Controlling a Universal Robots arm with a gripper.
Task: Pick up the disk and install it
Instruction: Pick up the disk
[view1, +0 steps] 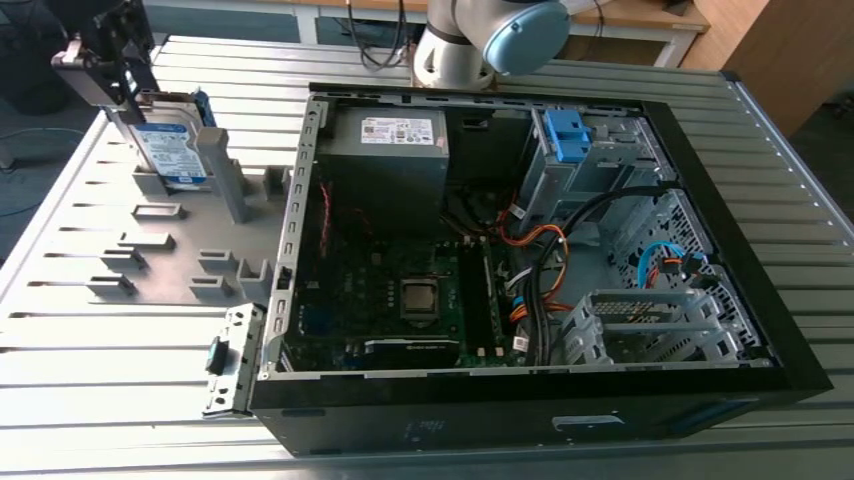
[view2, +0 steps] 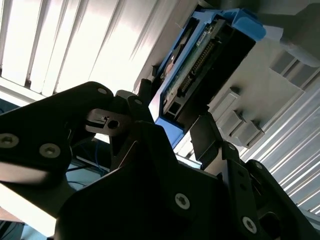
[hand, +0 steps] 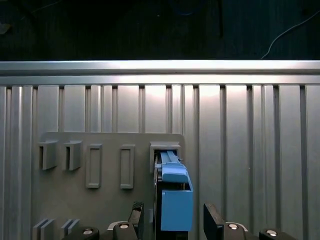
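Note:
The disk (view1: 175, 152) stands on edge in a slot of the grey fixture plate (view1: 160, 240), at the exterior view's left; its white-and-blue label faces out. Both wrist views show its blue bracket (hand: 176, 200), and the second also its connector end (view2: 200, 65). My gripper (view1: 134, 100) hangs over the disk's top end and is open. Its black fingers (hand: 212, 220) straddle the disk, one on each side, with a gap to the bracket.
An open black computer case (view1: 787, 330) lies on the ribbed metal table (view1: 80, 340), holding a grey power supply (view1: 387, 150), a motherboard, cables and a drive bay with a light-blue clip (view1: 567, 135). The fixture plate carries several other empty holders (view1: 214, 275).

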